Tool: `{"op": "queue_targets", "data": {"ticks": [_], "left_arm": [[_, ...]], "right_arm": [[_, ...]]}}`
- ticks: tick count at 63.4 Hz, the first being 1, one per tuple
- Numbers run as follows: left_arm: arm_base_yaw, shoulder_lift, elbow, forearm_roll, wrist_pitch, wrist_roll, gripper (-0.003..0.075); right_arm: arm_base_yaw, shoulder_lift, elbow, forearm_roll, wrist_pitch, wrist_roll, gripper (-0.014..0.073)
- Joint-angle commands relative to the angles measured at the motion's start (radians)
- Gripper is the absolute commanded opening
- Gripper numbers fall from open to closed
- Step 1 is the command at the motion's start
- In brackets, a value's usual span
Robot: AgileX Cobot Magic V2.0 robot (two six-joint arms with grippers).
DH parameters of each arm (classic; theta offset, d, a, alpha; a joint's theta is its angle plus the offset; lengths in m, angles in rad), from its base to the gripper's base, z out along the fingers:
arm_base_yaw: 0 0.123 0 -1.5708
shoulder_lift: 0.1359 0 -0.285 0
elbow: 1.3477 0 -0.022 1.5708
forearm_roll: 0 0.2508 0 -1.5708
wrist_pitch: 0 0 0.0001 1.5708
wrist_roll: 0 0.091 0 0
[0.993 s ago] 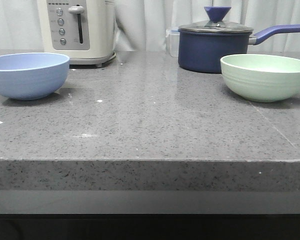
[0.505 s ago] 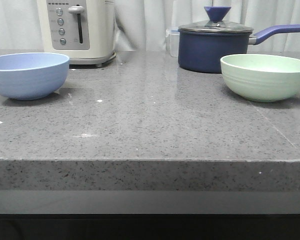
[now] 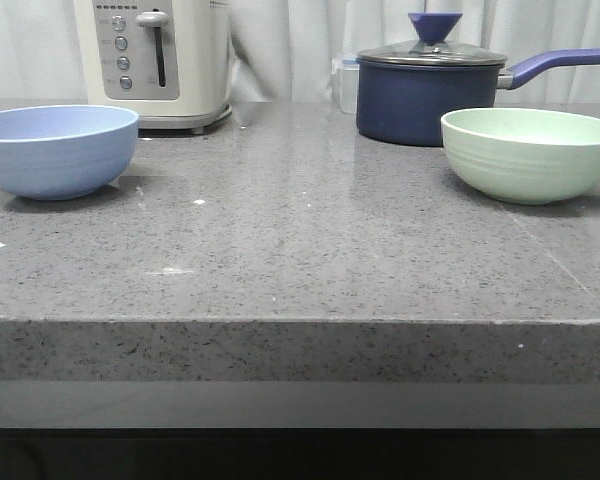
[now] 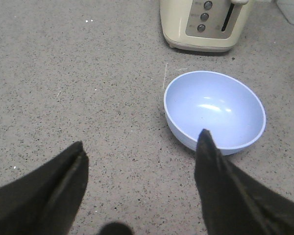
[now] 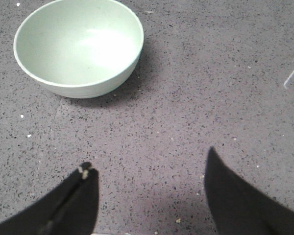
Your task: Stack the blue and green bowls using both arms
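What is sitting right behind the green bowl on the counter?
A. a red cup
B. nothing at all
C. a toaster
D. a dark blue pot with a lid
D: in the front view, the dark blue pot with its lid on stands just behind the green bowl.

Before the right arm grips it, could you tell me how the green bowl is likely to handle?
The green bowl looks rigid and probably light, being thin-walled and empty. Its matte finish should grip fairly well. On the smooth counter it may slide rather than tip if nudged.
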Motion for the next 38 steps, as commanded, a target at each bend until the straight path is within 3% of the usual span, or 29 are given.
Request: {"op": "queue_targets", "data": {"ticks": [1, 13, 30, 38], "left_arm": [[0.0, 0.004, -0.035, -0.003, -0.093, -0.001, 0.0526], [-0.009, 0.004, -0.035, -0.005, -0.122, 0.01, 0.0526], [-0.167, 0.004, -0.035, -0.002, -0.129, 0.026, 0.0526], [-0.21, 0.004, -0.035, -0.001, -0.129, 0.026, 0.0526]], "right_arm": [[0.002, 0.005, -0.035, -0.012, -0.057, -0.011, 0.0543], [0.002, 0.07, -0.104, -0.005, -0.011, -0.011, 0.0543], [-0.001, 0.305, -0.332, 0.0, 0.097, -0.009, 0.0543], [-0.052, 0.431, -0.45, 0.023, 0.165, -0.009, 0.0543]]}}
